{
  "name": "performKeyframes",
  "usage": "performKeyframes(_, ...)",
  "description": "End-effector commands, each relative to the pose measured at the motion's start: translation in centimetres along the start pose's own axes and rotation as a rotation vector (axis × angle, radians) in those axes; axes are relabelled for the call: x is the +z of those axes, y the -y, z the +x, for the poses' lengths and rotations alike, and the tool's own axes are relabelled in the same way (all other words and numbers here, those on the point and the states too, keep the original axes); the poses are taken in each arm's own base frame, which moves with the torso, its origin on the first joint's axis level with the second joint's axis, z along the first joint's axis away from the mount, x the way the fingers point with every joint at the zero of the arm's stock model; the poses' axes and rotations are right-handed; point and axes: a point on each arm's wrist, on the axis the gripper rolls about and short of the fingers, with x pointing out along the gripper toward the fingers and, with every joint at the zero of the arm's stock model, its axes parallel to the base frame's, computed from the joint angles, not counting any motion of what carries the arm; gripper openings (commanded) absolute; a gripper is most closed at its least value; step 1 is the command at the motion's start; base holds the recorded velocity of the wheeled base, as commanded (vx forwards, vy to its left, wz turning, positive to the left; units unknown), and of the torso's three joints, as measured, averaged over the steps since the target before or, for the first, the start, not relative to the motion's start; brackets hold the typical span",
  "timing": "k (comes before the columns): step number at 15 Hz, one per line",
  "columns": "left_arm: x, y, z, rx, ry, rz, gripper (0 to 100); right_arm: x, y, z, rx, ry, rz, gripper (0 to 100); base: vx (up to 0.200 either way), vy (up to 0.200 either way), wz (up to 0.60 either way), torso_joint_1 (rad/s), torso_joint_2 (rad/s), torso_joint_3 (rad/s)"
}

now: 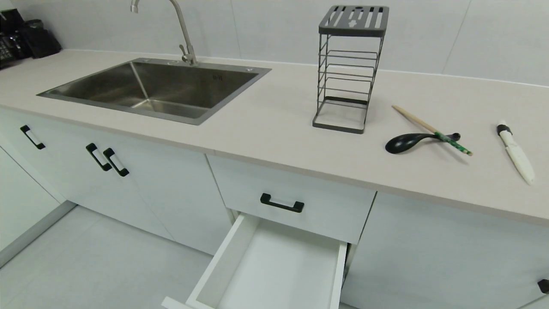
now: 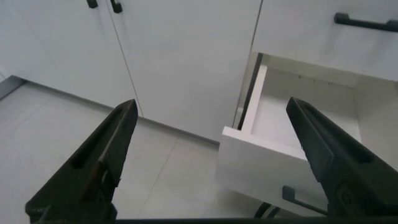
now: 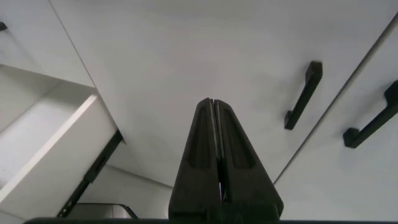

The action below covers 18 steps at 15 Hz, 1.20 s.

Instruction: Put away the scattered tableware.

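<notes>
Down in front of the lower cabinets, the left gripper (image 2: 211, 106) has its two dark fingers (image 2: 112, 149) spread wide apart, with nothing between them and nothing touching them. It hangs above the pale floor, just beside the pulled-out white drawer (image 2: 298, 124).

The right gripper (image 3: 215, 102) has its fingers pressed flat together, only a thin seam showing between them, and it grips nothing. It faces white cabinet fronts with black bar handles (image 3: 303, 94).

From the head view, the drawer (image 1: 279, 266) stands open below a closed one, under the beige countertop (image 1: 266, 124).

The tableware lies on the right part of that countertop. A black spoon (image 1: 407, 141) rests with a wooden chopstick (image 1: 431, 130), green-patterned at its near end, lying across its handle. Well apart to the right is a white utensil (image 1: 517, 152) with a black band near its far end. A dark wire rack (image 1: 349, 68) stands upright near the spoon, to its left.

Farther left are the steel sink (image 1: 107, 75) and its faucet (image 1: 182, 30). A small dark mark on the sink's back wall is too small to read.
</notes>
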Motion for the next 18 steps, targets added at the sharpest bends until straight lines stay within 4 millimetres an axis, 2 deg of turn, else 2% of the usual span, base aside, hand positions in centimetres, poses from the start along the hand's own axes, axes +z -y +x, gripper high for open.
performKeyframes(1, 0.01, 0.00, 0.01, 0.000, -0.001, 0.000, 100, 0.00, 0.00, 0.01, 0.000, -0.001, -0.001, 0, 0.000, 0.000, 0.00, 0.076, -0.47, -0.222)
performKeyframes(3, 0.01, 0.00, 0.01, 0.000, -0.001, 0.000, 100, 0.00, 0.00, 0.01, 0.000, -0.001, -0.001, 0, 0.000, 0.000, 0.00, 0.095, -0.50, -0.210)
performKeyframes(7, 0.01, 0.00, 0.01, 0.000, -0.001, 0.000, 100, 0.00, 0.00, 0.01, 0.000, -0.001, -0.001, 0, 0.000, 0.000, 0.00, 0.381, -0.49, -0.237)
performKeyframes(15, 0.01, 0.00, 0.01, 0.000, -0.001, 0.000, 100, 0.04, 0.01, 0.18, 0.005, -0.025, -0.019, 0, 0.000, 0.000, 0.00, 0.284, -0.53, -0.253)
performKeyframes(18, 0.01, 0.00, 0.01, 0.000, -0.001, 0.000, 100, 0.00, 0.00, 0.01, 0.002, -0.001, 0.004, 0, 0.000, 0.000, 0.00, 0.105, -0.20, -0.093)
